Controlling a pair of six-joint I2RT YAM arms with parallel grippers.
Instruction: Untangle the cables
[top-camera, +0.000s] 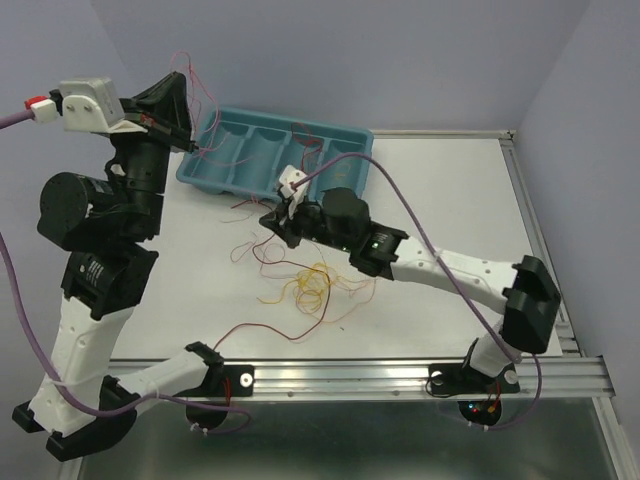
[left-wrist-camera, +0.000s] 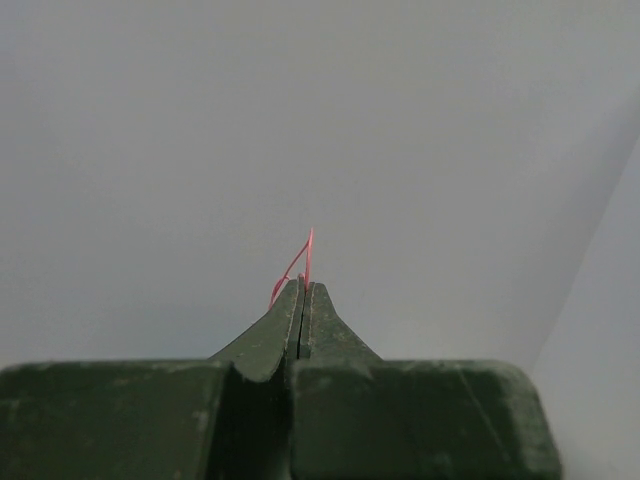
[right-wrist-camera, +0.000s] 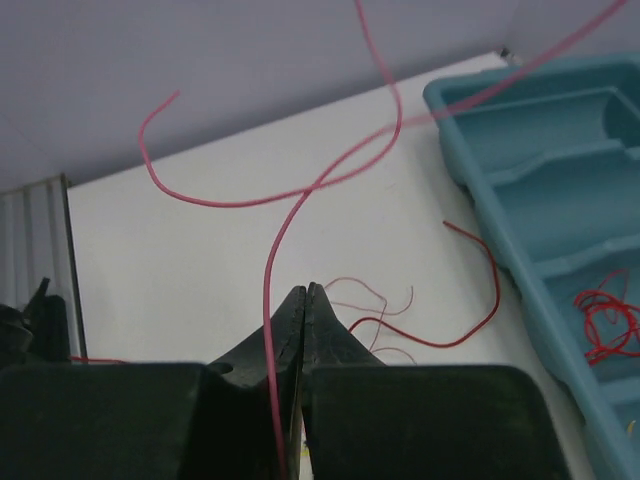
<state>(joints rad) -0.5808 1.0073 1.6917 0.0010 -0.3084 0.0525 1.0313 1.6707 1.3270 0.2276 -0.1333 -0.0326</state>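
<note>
Lavender walls enclose a white desk (top-camera: 450, 200). From above there are two arms, the left arm (top-camera: 100, 270) raised far left and the right arm (top-camera: 450, 270) low at the middle. One blue tray (top-camera: 345, 135) sits at the far side. The cables (top-camera: 310, 285) form one yellow-orange knot nearer, with red strands too fine to count.

Left wrist: the left fingers (left-wrist-camera: 297, 305) clamp one red cable (left-wrist-camera: 306, 250).

Right wrist: the right fingers (right-wrist-camera: 312, 310) are closed, with one pink cable (right-wrist-camera: 268, 290) crossing them; whether it is pinched is unclear. Probably best drawn apart slowly.

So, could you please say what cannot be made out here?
Top view: yellow tangle, strands too thin to trace.
Left wrist view: red wire past the shut left pincer, hidden by it.
Right wrist view: whether the shut right pincer clamps the pink wire; the pincer itself hides that.
</note>
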